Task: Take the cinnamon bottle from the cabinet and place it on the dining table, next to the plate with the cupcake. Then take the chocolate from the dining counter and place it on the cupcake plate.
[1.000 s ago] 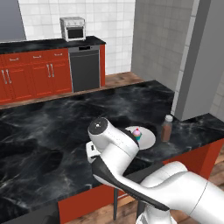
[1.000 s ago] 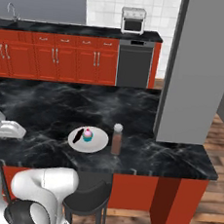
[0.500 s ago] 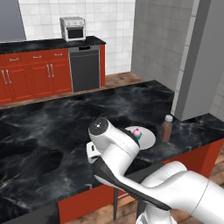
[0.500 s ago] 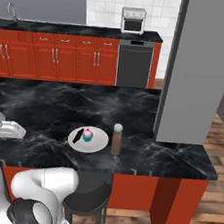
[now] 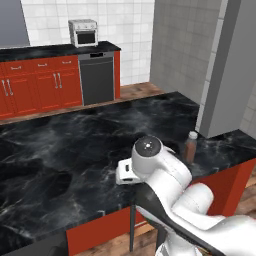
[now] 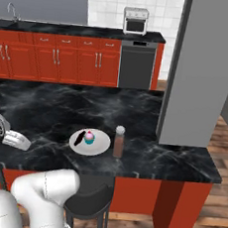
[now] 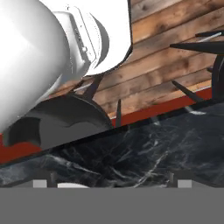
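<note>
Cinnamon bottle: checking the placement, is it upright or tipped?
Upright: the cinnamon bottle stands cap-up on the dining table beside the plate.

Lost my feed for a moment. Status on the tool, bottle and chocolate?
Tool open, holding nothing. Cinnamon bottle upright beside the plate; chocolate on that plate by the cupcake. Nothing in the way.

A kitchen: red cabinets [image 6: 56,62], dishwasher [image 6: 136,66], toaster oven [image 6: 135,21], tiled wall [image 5: 120,20], marble island [image 6: 57,105].

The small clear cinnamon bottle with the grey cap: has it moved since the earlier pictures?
No. The small clear cinnamon bottle stands upright right of the round white plate, beside the grey pillar, as before.
</note>
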Robot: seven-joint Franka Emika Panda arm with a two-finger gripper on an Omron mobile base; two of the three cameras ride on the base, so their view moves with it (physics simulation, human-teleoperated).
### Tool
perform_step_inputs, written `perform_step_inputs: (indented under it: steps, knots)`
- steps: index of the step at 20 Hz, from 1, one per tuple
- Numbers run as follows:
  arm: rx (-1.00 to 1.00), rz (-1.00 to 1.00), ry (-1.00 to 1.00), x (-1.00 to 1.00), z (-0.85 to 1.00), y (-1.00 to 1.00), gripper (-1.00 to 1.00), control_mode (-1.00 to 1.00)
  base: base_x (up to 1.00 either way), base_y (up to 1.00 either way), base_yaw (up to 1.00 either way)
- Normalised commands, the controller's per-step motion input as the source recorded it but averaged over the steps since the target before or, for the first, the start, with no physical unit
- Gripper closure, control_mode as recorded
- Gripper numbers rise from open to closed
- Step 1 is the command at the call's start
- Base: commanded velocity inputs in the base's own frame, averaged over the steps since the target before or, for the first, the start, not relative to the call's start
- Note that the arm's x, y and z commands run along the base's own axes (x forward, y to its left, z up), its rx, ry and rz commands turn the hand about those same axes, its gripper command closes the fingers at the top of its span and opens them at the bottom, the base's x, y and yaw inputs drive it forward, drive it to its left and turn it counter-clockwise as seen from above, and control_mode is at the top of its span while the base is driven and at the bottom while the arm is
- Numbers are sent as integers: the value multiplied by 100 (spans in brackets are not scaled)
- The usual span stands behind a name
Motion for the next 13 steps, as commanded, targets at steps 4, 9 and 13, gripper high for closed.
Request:
perform_step_inputs:
  steps: [4, 9, 13]
  knots:
    - [21, 0, -23, -70, 11, -37, -100, -100, 0, 0, 0]
    - [23, -1, -14, -23, 25, -40, -100, -100, 0, 0, 0]
    - [30, 0, 0, 2, 35, -77, -100, -100, 0, 0, 0]
